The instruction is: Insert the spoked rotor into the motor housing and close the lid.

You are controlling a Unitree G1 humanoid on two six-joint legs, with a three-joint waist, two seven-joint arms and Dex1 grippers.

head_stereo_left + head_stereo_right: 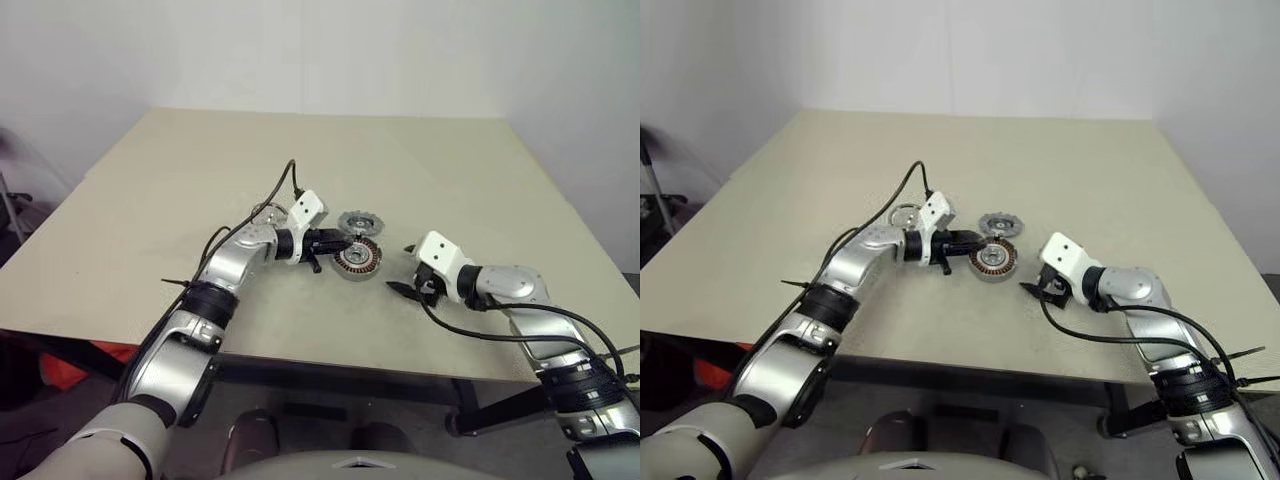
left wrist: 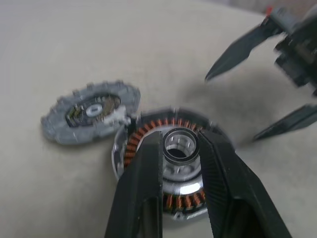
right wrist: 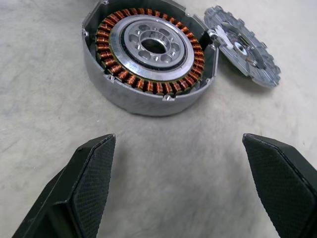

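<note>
Rotor not in yet, lies on desk behind left arm; lid off, beside housing. Left gripper narrow, holding small ring over housing hub. Right gripper wide apart, empty.

Left gripper fingers astride small ring over motor housing hub, lid just beside.
</note>
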